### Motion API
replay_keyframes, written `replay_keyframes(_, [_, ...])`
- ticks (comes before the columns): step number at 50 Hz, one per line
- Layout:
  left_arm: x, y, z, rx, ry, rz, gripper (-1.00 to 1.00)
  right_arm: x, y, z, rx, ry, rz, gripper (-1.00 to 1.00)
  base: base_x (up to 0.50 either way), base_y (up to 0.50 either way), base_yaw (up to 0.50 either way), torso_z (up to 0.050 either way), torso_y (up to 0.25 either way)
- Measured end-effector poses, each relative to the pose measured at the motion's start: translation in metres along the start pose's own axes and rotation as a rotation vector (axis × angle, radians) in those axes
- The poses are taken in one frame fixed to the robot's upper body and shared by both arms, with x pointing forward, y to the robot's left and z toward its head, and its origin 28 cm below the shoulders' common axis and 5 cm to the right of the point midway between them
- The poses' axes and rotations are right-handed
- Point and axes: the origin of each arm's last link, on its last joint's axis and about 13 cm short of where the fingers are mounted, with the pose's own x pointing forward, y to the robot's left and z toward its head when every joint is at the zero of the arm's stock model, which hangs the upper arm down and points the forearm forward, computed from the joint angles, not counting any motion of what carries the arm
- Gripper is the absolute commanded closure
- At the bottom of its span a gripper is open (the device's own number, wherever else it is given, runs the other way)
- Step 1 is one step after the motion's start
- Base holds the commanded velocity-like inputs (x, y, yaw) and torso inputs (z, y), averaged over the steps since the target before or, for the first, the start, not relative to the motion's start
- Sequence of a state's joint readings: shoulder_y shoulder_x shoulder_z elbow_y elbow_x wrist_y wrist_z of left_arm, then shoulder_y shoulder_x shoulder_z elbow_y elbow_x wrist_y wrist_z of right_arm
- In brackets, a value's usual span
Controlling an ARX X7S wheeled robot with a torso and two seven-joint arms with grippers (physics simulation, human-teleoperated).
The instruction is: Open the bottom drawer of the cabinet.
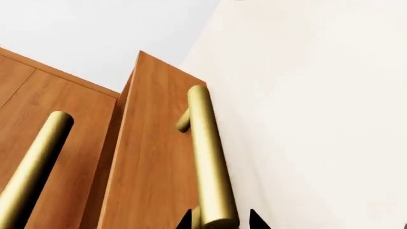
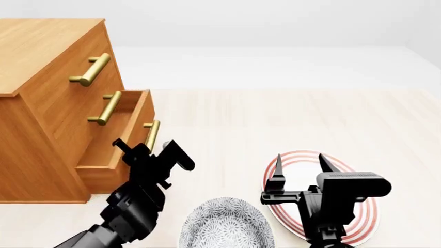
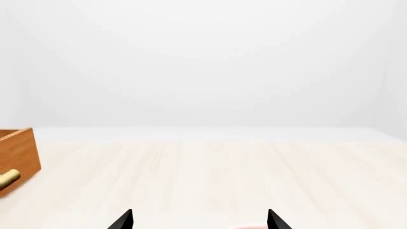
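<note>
The orange-brown cabinet (image 2: 41,98) stands at the left. Its bottom drawer (image 2: 113,150) is pulled well out, and its inside shows. My left gripper (image 2: 148,148) is at the drawer's brass handle (image 2: 152,133). In the left wrist view my left gripper (image 1: 219,220) has one dark fingertip on each side of the handle (image 1: 207,152), still open around the bar in front of the drawer front (image 1: 152,162). My right gripper (image 2: 300,165) is open and empty over the striped plate, far from the cabinet; it also shows in the right wrist view (image 3: 199,220).
The middle drawer's handle (image 2: 105,108) and the top drawer's handle (image 2: 90,70) are above, both drawers shut. A patterned bowl (image 2: 224,225) and a red-striped plate (image 2: 358,222) lie on the pale floor near me. The drawer's corner (image 3: 19,152) shows in the right wrist view.
</note>
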State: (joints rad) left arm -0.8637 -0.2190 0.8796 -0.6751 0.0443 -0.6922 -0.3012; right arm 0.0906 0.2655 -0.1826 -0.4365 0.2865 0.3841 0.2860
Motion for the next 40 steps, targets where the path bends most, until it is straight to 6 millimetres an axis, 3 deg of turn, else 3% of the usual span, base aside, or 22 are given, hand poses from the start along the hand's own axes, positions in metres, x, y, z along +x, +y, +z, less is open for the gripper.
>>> replay_keyframes(16, [-0.006, -0.004, 0.01, 0.06, -0.026, -0.019, 1.0, -0.001, -0.001, 0.001, 0.005, -0.006, -0.002, -1.0, 0.0, 0.0, 0.0, 0.005, 0.011])
replay_keyframes(17, [-0.006, -0.004, 0.01, 0.061, -0.027, -0.019, -1.0, -0.001, -0.001, 0.001, 0.005, -0.006, -0.002, -1.0, 0.0, 0.0, 0.0, 0.0, 0.011])
replay_keyframes(40, [-0.033, -0.008, 0.032, 0.0, -0.142, 0.068, -1.0, 0.0, -0.001, -0.001, 0.011, -0.002, -0.002, -1.0, 0.0, 0.0, 0.0, 0.0, 0.0])
